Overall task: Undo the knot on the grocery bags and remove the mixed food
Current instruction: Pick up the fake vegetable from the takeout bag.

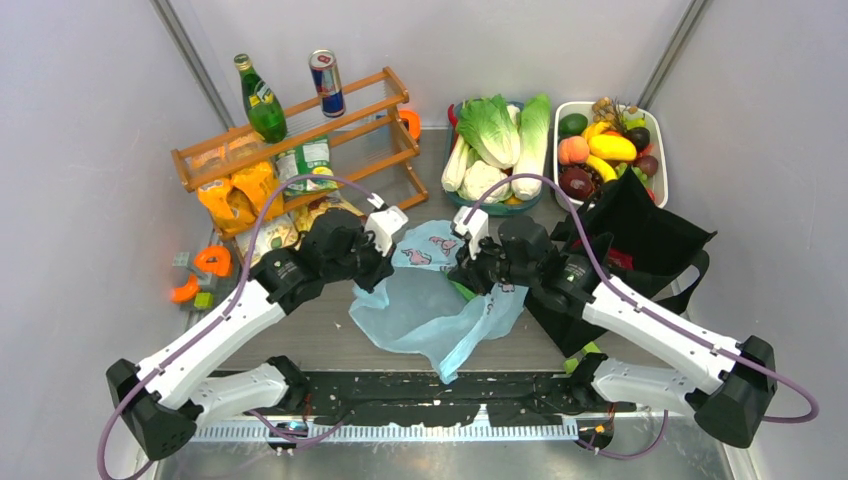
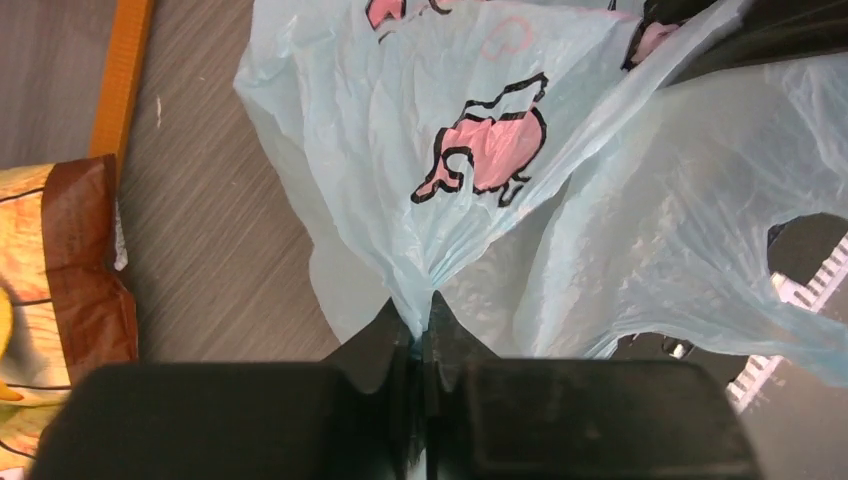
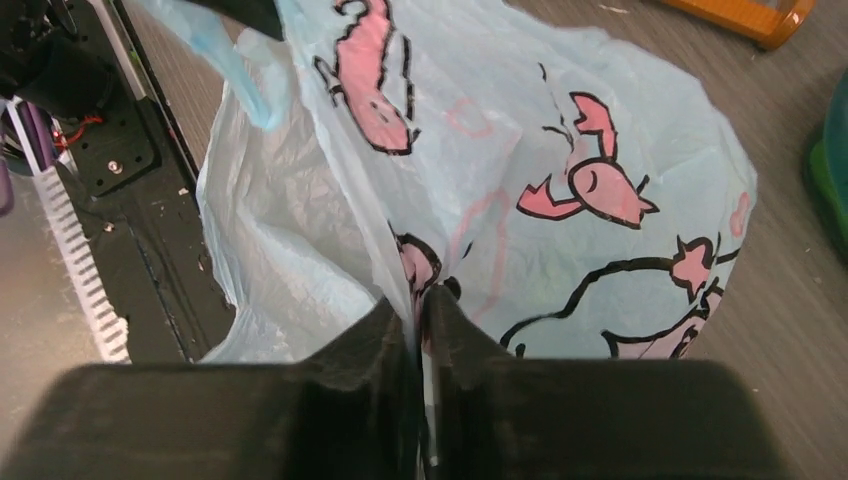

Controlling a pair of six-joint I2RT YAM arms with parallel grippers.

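**Left gripper [image 2: 425,312] and right gripper [image 3: 418,305] clamp light-blue plastic bag [image 1: 425,310]**

The light-blue plastic bag, printed with pink cartoon figures, lies crumpled at the middle of the tabletop [image 1: 310,338], toward its near edge. The left gripper has its jaws closed on a gathered fold of the film on the bag's left side. The right gripper pinches another fold on the right side, its jaws likewise tight on plastic. The black tote [image 1: 650,240] stands just beside the bag, toward the right edge. Toy vegetables [image 1: 495,140] fill a teal tray [image 1: 490,207] at the far edge, beside the fruit [image 1: 610,148].
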